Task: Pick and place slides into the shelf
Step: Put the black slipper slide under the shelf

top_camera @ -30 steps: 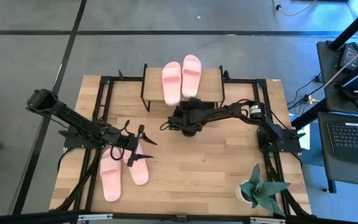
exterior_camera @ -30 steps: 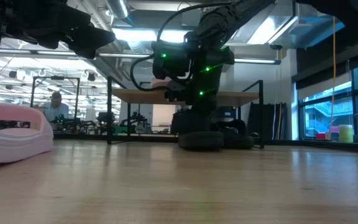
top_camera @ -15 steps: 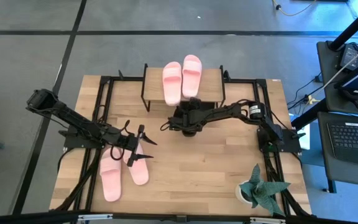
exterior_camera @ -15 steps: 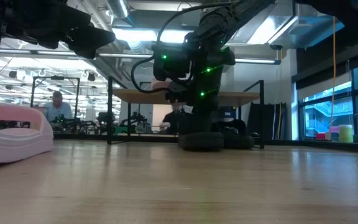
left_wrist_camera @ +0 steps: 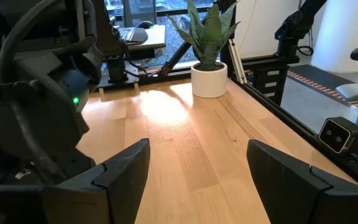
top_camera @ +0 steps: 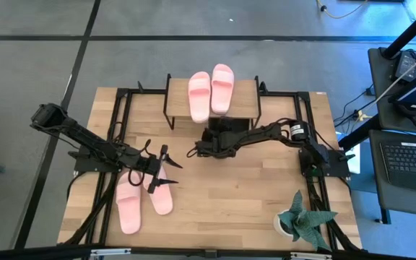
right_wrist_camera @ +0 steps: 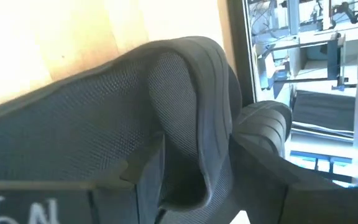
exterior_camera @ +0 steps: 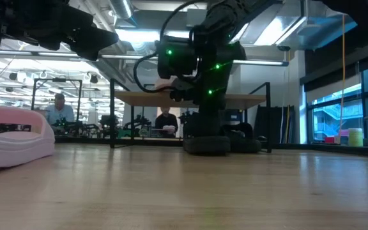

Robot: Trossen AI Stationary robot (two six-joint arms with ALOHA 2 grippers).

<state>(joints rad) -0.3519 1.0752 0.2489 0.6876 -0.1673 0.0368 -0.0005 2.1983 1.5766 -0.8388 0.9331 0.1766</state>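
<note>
My right gripper (top_camera: 208,146) reaches from the table's right to just in front of the shelf (top_camera: 248,102) and is part open around a black slide (top_camera: 226,128). That slide lies on the table (exterior_camera: 206,145), with a second black slide (right_wrist_camera: 267,119) close beside it. Two pink slides (top_camera: 199,95) (top_camera: 222,87) lie on the shelf's wooden top board. My left gripper (top_camera: 170,173) hangs open above the table's left half, over two more pink slides (top_camera: 128,206) (top_camera: 159,196) that lie flat on the wood. My right gripper has the black slide's wide ribbed strap (right_wrist_camera: 197,143) between its two fingers (right_wrist_camera: 146,180), one on each side of the strap's arch. The fingers come at a slant, nearer level than straight down. The slide's sole rests on the table (exterior_camera: 206,148).
A potted plant (top_camera: 302,220) stands at the table's near right corner. A black metal frame (top_camera: 125,119) runs along the table's sides. One pink slide (exterior_camera: 15,137) shows at the low view's left. Bare wood lies in the table's middle and near part (top_camera: 230,195).
My right gripper's wrist has risen a little and turned over the black slide, which stays on the table. A person in the room behind has come into sight under the shelf in the low view.
</note>
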